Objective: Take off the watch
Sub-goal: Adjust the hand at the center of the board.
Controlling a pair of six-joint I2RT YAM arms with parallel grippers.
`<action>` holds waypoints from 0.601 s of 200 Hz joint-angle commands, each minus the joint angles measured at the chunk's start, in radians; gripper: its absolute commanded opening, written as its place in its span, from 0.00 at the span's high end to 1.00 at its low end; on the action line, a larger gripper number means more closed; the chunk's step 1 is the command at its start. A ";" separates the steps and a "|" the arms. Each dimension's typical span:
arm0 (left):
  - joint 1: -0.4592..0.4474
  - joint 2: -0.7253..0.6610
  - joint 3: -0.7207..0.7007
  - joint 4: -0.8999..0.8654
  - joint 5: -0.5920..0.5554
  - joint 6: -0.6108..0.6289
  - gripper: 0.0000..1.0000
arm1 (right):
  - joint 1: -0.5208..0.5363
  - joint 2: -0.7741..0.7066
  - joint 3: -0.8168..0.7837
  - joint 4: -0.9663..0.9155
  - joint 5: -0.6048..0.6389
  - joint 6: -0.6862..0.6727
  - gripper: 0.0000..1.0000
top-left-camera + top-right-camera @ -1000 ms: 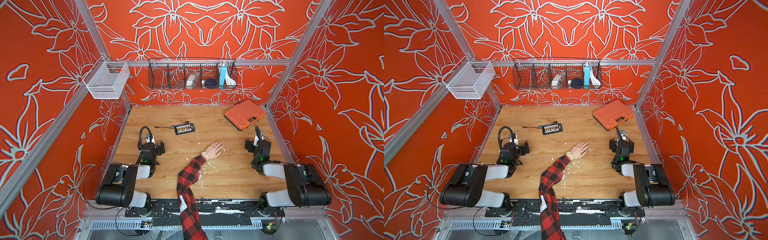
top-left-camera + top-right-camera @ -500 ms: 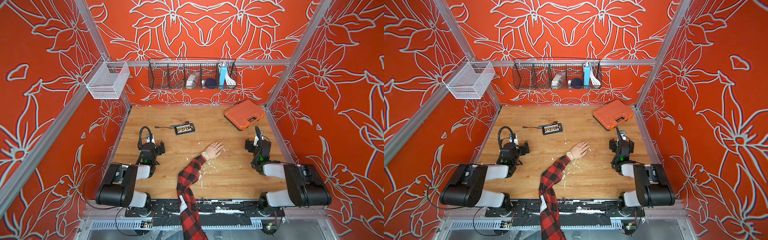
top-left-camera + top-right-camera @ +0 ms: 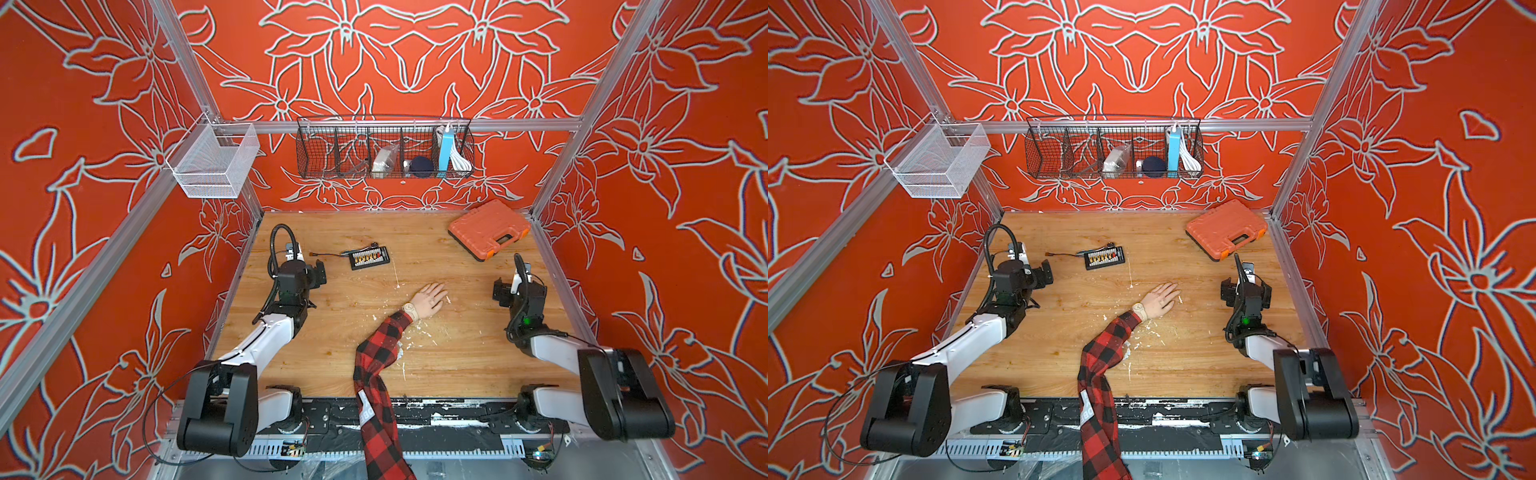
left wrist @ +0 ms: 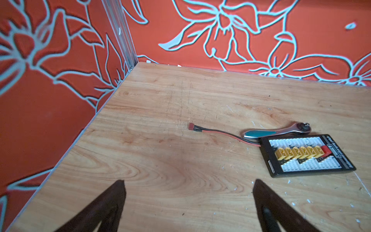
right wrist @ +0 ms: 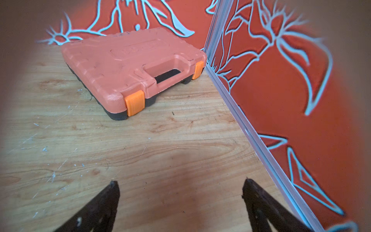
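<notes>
Here's the watch (image 3: pixel 409 308), right at the centre of the table (image 3: pixel 332 357): small round pale face, thin cream strap, wrapped round the wrist between a red plaid sleeve (image 3: pixel 380 345) and the hand (image 3: pixel 430 296). The face is up. The strap crosses the wrist roughly 10 to 4 o'clock, and the hand itself points toward 2 o'clock. The left gripper (image 3: pixel 319 274) sits well apart at 9 o'clock and the right gripper (image 3: pixel 500 289) at 3 o'clock, both spread wide, holding nothing, neither touching the watch.
</notes>
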 commanded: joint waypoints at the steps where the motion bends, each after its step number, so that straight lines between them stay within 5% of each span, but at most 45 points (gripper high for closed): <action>1: -0.030 -0.043 0.033 -0.228 0.002 -0.061 0.02 | 0.005 -0.104 0.067 -0.192 -0.007 0.015 0.02; 59: -0.146 -0.208 0.107 -0.465 0.077 -0.191 0.02 | 0.012 -0.262 0.134 -0.516 -0.098 0.152 0.06; 120: -0.184 -0.181 0.263 -0.704 0.257 -0.271 0.03 | 0.059 -0.289 0.256 -0.801 -0.280 0.213 0.15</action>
